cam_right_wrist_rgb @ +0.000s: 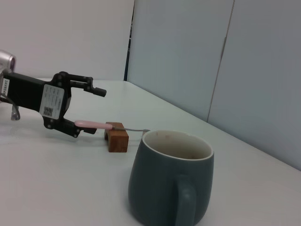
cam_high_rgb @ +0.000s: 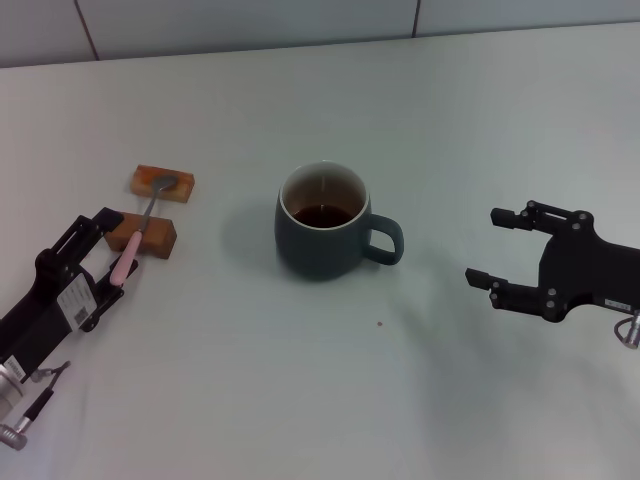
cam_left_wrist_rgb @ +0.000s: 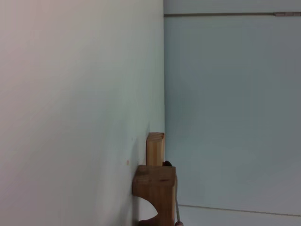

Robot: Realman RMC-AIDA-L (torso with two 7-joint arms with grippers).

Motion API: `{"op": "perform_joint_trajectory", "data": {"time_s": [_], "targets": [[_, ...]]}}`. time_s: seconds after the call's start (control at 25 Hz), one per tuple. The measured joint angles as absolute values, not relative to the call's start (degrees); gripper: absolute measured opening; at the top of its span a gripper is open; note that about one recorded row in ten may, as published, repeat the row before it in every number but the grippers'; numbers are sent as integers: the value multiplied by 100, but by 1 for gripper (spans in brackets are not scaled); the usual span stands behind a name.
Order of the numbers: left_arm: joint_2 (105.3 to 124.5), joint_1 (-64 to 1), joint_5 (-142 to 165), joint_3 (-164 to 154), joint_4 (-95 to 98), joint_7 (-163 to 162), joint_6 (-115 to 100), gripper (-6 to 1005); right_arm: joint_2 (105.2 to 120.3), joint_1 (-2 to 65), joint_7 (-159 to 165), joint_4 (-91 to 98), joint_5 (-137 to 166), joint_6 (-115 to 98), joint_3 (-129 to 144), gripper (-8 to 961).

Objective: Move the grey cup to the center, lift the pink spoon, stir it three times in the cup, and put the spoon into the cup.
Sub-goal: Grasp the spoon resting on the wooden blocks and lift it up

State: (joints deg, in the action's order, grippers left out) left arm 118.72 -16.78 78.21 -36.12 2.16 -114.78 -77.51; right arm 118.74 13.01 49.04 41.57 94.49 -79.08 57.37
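While the grey cup (cam_high_rgb: 322, 222) stood mid-surface, dark liquid inside and its handle toward our open right hand (cam_high_rgb: 505, 258) well apart, the pink spoon (cam_high_rgb: 140, 228) lay across two brown blocks (cam_high_rgb: 142, 234), bowl on the far one. Our left hand (cam_high_rgb: 112, 250) was spread open around its pale pink handle, one finger above it, one beneath.

Probably a lab, bare white table (cam_high_rgb: 300, 400), plain panelled wall (cam_right_wrist_rgb: 244, 70)
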Motion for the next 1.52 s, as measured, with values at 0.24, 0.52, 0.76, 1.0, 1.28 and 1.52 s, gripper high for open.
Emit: {"op": "perform_joint_trajectory", "data": {"time_s": [0.24, 0.52, 0.76, 1.0, 1.28, 1.52], "targets": [[11874, -1705, 7822, -3612, 142, -11487, -7615, 796, 11867, 1301, 4916, 4157, 9448, -7907, 5729, 752], [11880, -1741, 7822, -3604, 134, -11511, -7602, 797, 11865, 1301, 4920, 4157, 9448, -7909, 5730, 752], [11883, -1805, 7822, -3603, 56, -11488, -7590, 751, 11865, 1301, 4922, 4157, 9448, -7910, 5727, 752], [11883, -1820, 7823, -3603, 48, -11506, -7553, 695, 11865, 1301, 4922, 4157, 9448, -7911, 5722, 752], [11882, -1819, 7822, -3603, -19, -11518, -7521, 665, 11865, 1301, 4922, 4157, 9448, -7905, 5721, 752], [11882, -1822, 7823, -3604, -69, -11528, -7490, 662, 11865, 1307, 4922, 4157, 9448, -7901, 5721, 752]]}}
